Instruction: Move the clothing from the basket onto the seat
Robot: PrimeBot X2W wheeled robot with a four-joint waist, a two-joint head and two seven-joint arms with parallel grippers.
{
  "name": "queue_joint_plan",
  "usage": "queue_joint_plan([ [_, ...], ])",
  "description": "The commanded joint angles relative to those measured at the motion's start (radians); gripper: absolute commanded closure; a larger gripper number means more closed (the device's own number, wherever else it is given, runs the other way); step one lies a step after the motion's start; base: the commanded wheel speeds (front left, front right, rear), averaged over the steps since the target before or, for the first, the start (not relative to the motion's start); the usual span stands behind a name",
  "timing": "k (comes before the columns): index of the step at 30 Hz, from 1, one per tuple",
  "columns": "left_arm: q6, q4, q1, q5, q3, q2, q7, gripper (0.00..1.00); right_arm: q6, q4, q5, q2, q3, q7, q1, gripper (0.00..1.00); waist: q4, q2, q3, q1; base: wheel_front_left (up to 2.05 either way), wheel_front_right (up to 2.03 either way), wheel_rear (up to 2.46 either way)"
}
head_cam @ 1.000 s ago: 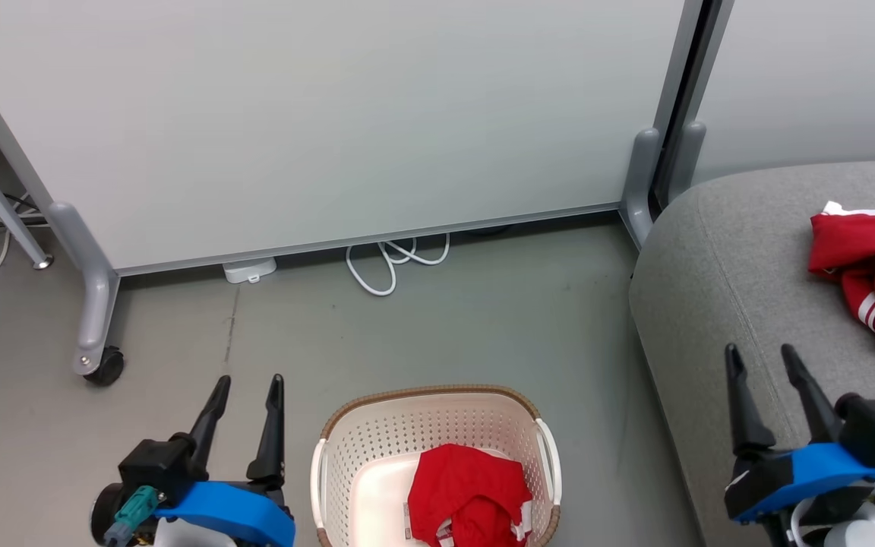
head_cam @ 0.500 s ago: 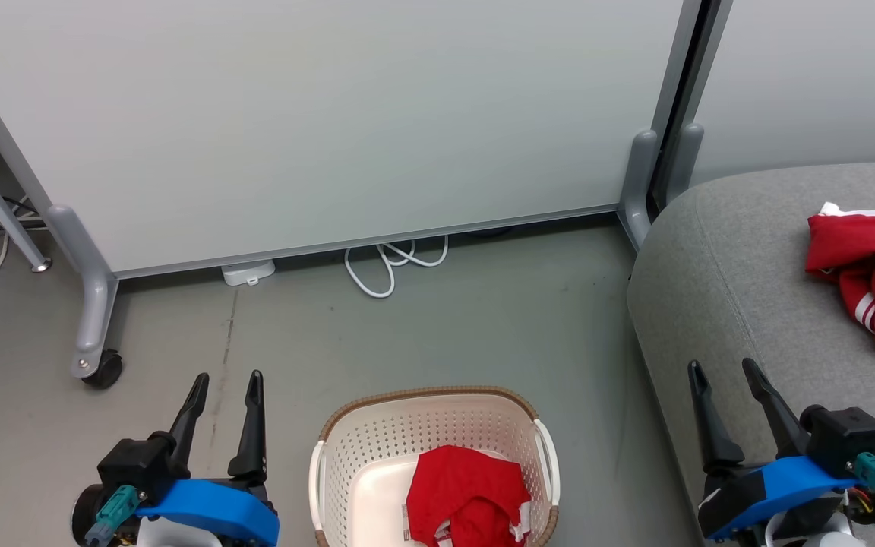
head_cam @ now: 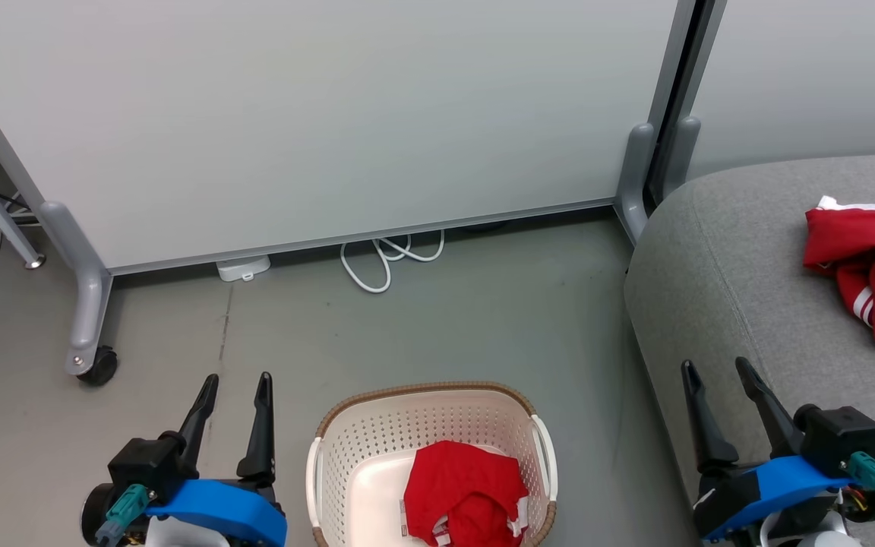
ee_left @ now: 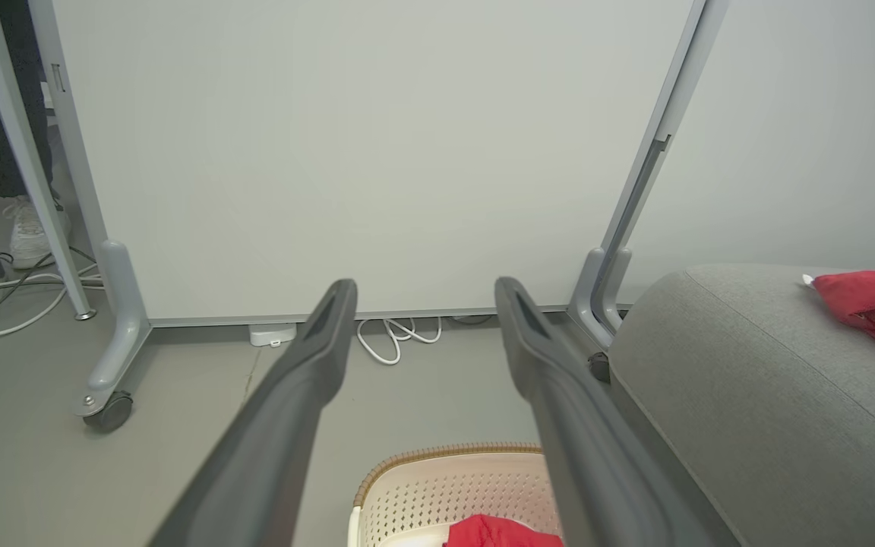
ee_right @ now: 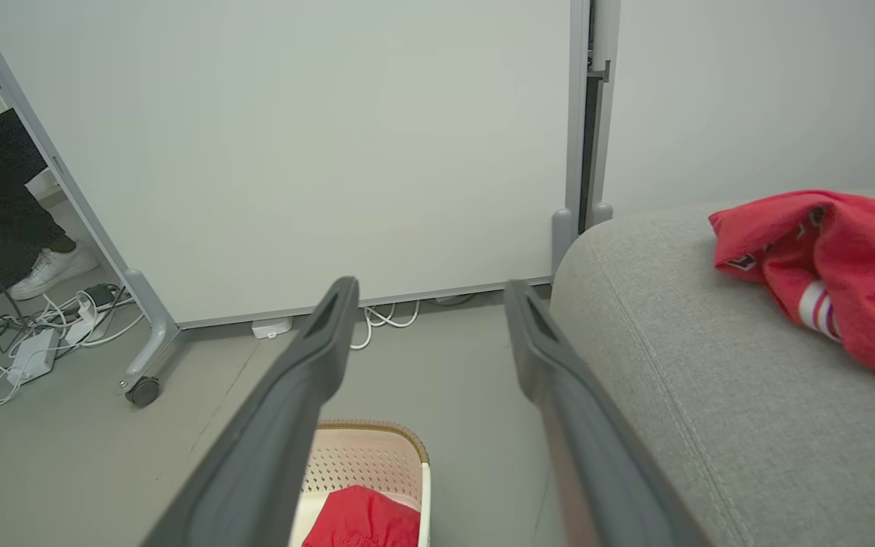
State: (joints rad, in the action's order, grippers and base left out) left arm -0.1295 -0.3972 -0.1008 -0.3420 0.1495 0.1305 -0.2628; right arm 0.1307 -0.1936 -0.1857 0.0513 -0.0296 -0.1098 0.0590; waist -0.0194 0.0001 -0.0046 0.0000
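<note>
Red clothing lies in two places. One red garment (head_cam: 464, 494), white trim showing at its lower edge, is crumpled in the basket (head_cam: 422, 390) toward the right side, leaving the cream bottom bare on the left. A second red garment (head_cam: 874, 266), white-striped, rests on the seat (head_cam: 734, 289) toward its far right, well apart from the basket. The basket stands on the grey floor (head_cam: 483, 319) just in front of us, between our two arms, with the seat's rounded edge near its right side.

Our left gripper (head_cam: 238, 377) hangs over the floor to the left of the basket. Its fingers (head_cam: 261, 433) stand apart with nothing between them. Our right gripper (head_cam: 714, 363) hovers over the near left edge of the seat, its fingers (head_cam: 705, 429) likewise spread and bare. Through the left wrist view we see the basket's woven-look rim (ee_left: 445, 449) low between the fingers, and through the right wrist view the garment on the seat (ee_right: 848, 266) off to the right.

Beyond the basket rises a pale partition panel (head_cam: 331, 114) on grey legs, one ending in a black caster (head_cam: 101, 367). A white cable (head_cam: 377, 266) loops out from under the panel, near a small white box (head_cam: 242, 267). Past the panel's left edge, we see a person's white shoe (ee_left: 27, 232).
</note>
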Motion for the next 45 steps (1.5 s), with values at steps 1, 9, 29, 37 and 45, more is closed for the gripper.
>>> queue_joint_plan([
  [1,-0.002,-0.003,-0.011,0.0,0.008,0.002,-0.003,0.0,0.0,0.004,-0.007,-0.002,0.003,-0.004,0.003,0.0,-0.002,-0.0001,0.004,0.0,0.0,0.0,0.0],
  [9,-0.002,-0.012,-0.053,0.01,0.039,0.004,-0.003,0.0,0.0,0.014,-0.011,-0.002,0.024,-0.005,0.05,0.0,-0.026,-0.0001,0.09,0.0,0.0,0.0,0.0],
  [29,-0.002,-0.164,-0.403,0.026,0.298,0.108,-0.003,0.0,0.0,0.051,-0.054,-0.002,0.092,-0.087,0.414,0.0,-0.19,-0.0001,0.64,0.0,0.0,0.0,0.0],
  [37,-0.002,-0.259,-0.57,0.012,0.452,0.174,-0.003,0.0,0.0,0.081,-0.078,-0.002,0.113,-0.123,0.517,0.0,-0.24,-0.0001,0.814,0.0,0.0,0.0,0.0],
  [45,-0.002,-0.391,-0.685,-0.033,0.598,0.231,0.013,0.0,0.0,0.077,-0.114,-0.002,0.158,-0.144,0.559,0.0,-0.29,-0.0001,0.914,0.0,0.0,0.0,0.0],
])
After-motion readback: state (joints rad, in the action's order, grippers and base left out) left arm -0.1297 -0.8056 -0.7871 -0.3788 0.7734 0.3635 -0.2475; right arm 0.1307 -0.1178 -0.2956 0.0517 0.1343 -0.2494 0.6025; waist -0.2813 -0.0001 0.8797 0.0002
